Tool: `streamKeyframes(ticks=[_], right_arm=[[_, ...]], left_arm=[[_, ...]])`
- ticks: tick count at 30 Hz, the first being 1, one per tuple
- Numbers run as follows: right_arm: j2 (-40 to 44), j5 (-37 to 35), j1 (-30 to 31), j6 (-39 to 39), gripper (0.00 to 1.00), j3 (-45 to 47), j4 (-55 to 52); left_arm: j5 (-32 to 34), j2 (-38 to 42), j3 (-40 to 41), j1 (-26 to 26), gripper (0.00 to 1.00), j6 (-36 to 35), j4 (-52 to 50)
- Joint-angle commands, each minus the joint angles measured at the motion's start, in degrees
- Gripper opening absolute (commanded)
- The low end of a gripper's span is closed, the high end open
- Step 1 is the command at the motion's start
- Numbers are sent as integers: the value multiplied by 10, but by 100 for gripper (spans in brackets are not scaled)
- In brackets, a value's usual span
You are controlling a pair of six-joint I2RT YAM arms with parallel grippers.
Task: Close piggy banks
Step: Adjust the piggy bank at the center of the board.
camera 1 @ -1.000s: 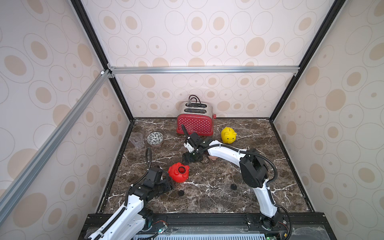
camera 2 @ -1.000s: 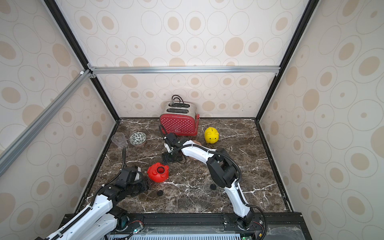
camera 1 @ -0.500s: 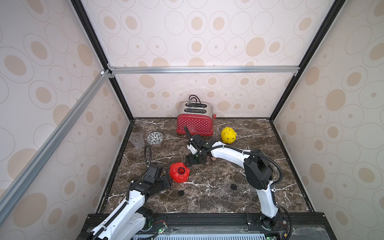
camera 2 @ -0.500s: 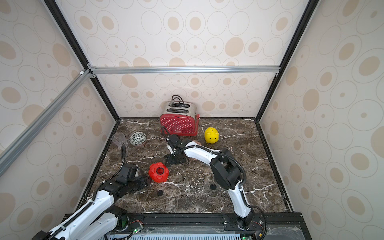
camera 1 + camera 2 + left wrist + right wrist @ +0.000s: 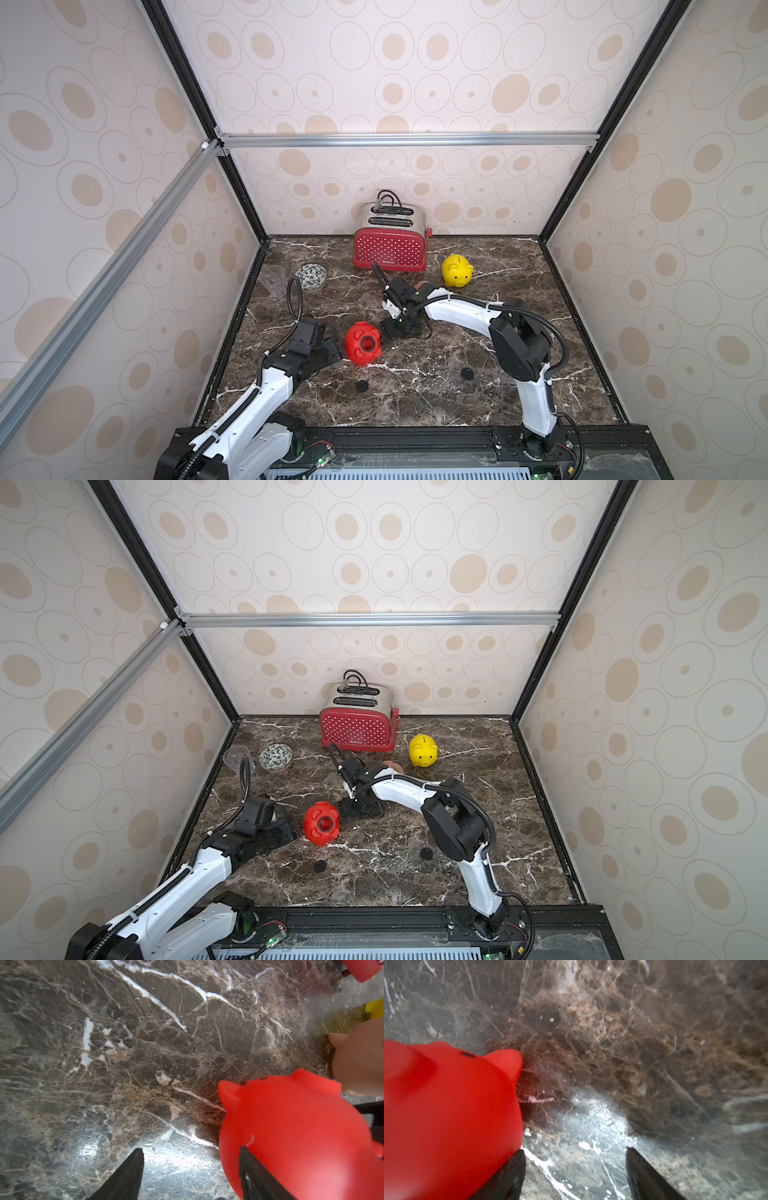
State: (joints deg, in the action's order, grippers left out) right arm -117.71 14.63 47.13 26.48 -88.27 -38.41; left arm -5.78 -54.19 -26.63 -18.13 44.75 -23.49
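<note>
Red piggy bank (image 5: 363, 343) lies on the marble tabletop (image 5: 415, 399), its round belly hole turned upward, between your two grippers. Your left gripper (image 5: 191, 1148) and right gripper (image 5: 575, 1148) both stand parted, grasping nothing, each with one finger just beside the pig. Yellow piggy bank (image 5: 457, 271) stands near the toaster (image 5: 390, 249); the peach piggy bank (image 5: 357, 1059) sits behind your right arm.

**Two white-and-black robot arms**

The left arm (image 5: 266, 392) and the right arm (image 5: 457, 311) have smooth white shells. They are linked by bulky black joint housings (image 5: 519, 351). Ribbed black cable conduit (image 5: 549, 328) loops loosely alongside each arm. Both arms end in slim, pointed black jaws.
</note>
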Motion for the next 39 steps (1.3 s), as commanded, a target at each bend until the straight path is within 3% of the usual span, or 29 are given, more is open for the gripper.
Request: streamKeyframes(ticks=[1,39], right_arm=[[24,42,19,3,78,3,17],[45,3,23,-2,80,-28,-21]], left_arm=[[-20,-9,-26,-1,72,-16,33],[16,-10,-18,10,74,-47,2]])
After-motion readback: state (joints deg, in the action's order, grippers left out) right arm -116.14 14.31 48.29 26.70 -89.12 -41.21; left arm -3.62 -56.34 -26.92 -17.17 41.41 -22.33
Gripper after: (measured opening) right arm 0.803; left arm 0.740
